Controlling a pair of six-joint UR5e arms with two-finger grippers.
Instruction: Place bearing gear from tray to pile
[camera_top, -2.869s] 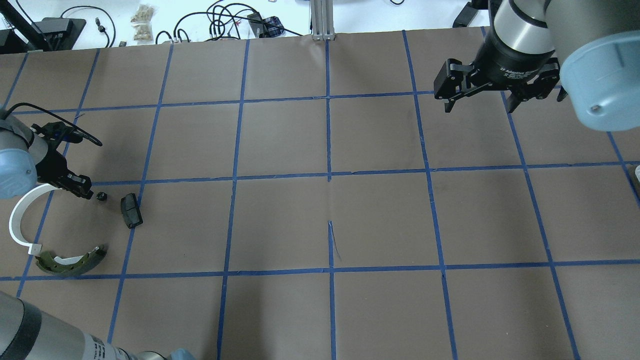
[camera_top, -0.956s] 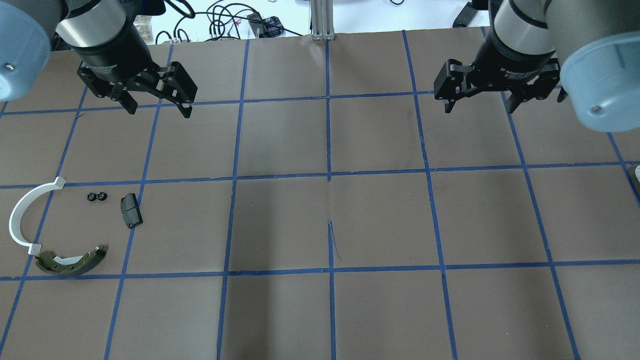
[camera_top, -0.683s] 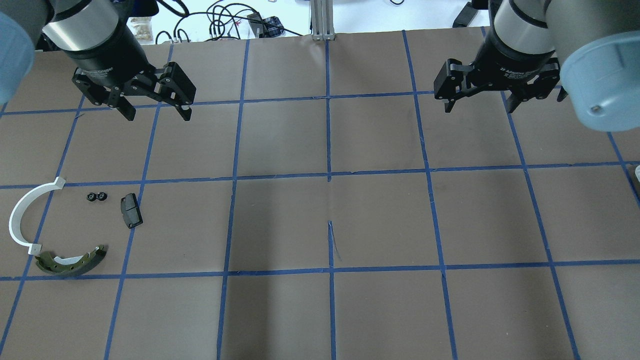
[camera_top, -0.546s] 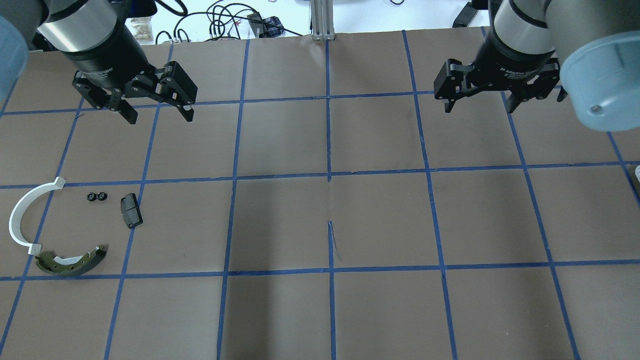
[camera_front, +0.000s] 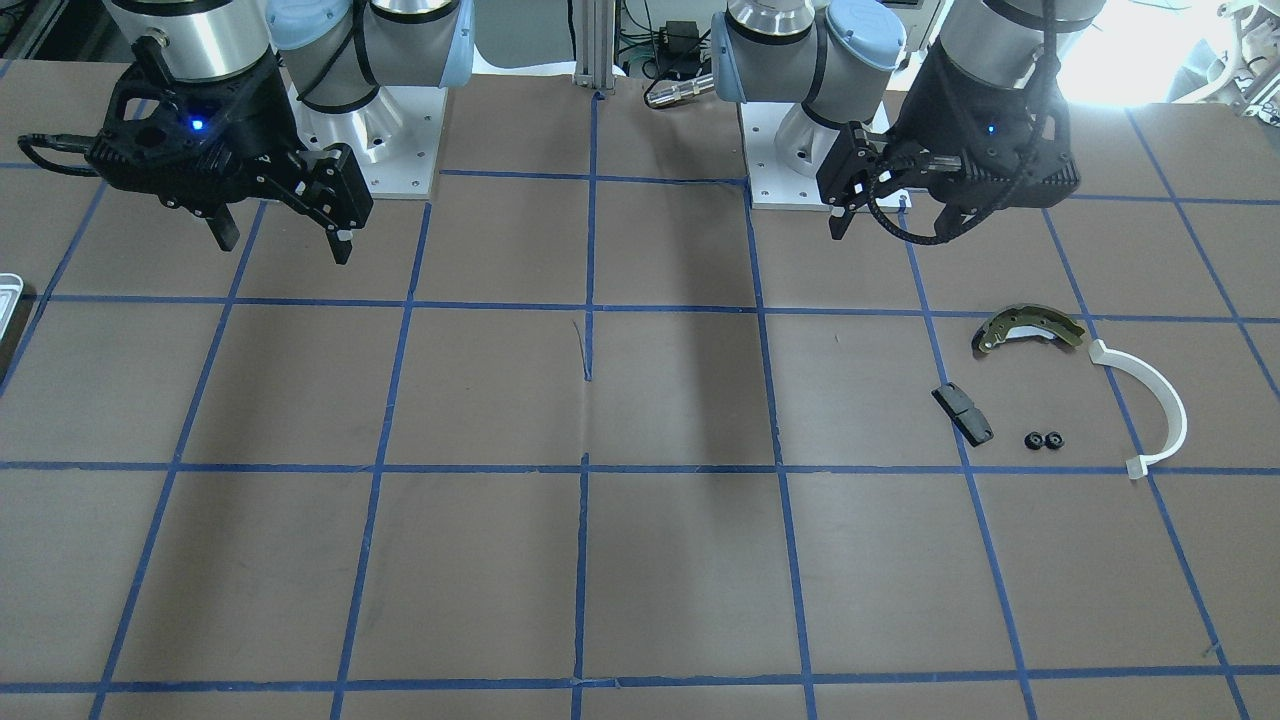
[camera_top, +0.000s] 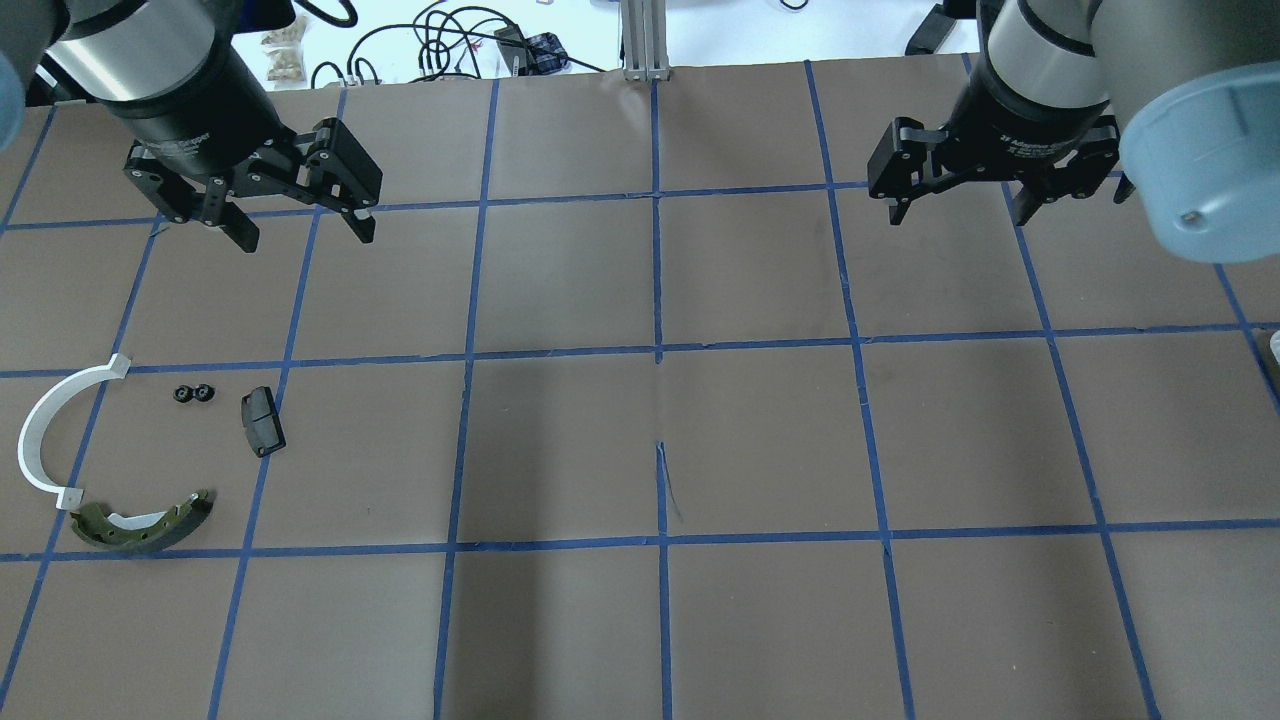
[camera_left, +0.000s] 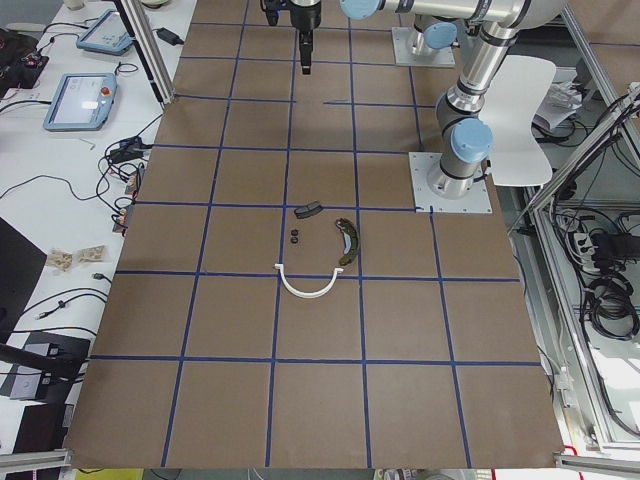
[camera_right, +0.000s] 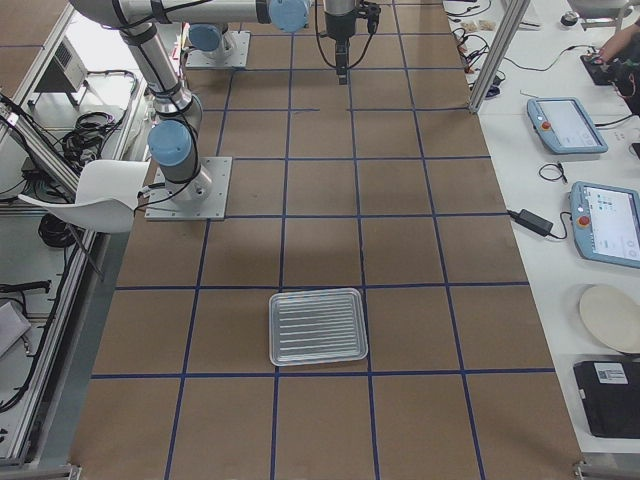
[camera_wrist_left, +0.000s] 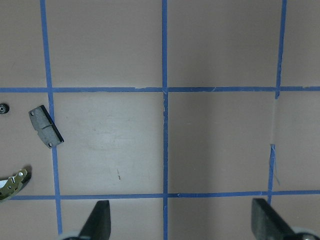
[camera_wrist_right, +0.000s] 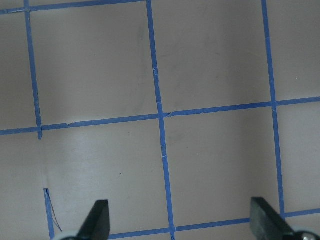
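Note:
Two small black bearing gears (camera_top: 193, 394) lie side by side on the table, in the pile with a black pad (camera_top: 262, 421), a white plastic arc (camera_top: 45, 430) and an olive brake shoe (camera_top: 145, 525). My left gripper (camera_top: 305, 236) is open and empty, high above the table to the right of the pile. My right gripper (camera_top: 960, 215) is open and empty at the far right. The silvery tray (camera_right: 318, 326) shows empty in the exterior right view. In the front view the gears (camera_front: 1043, 439) lie between the pad (camera_front: 963, 414) and the arc (camera_front: 1160, 400).
Brown paper with a blue tape grid covers the table. Cables and small items lie beyond the far edge (camera_top: 450, 45). The arm bases (camera_front: 380, 150) stand at the robot's side. The left wrist view shows the pad (camera_wrist_left: 46, 127) and the brake shoe's end (camera_wrist_left: 12, 184).
My left gripper let go of a second gear beside the first, rose from the pile, and moved right toward the table's middle. The right arm has not moved.

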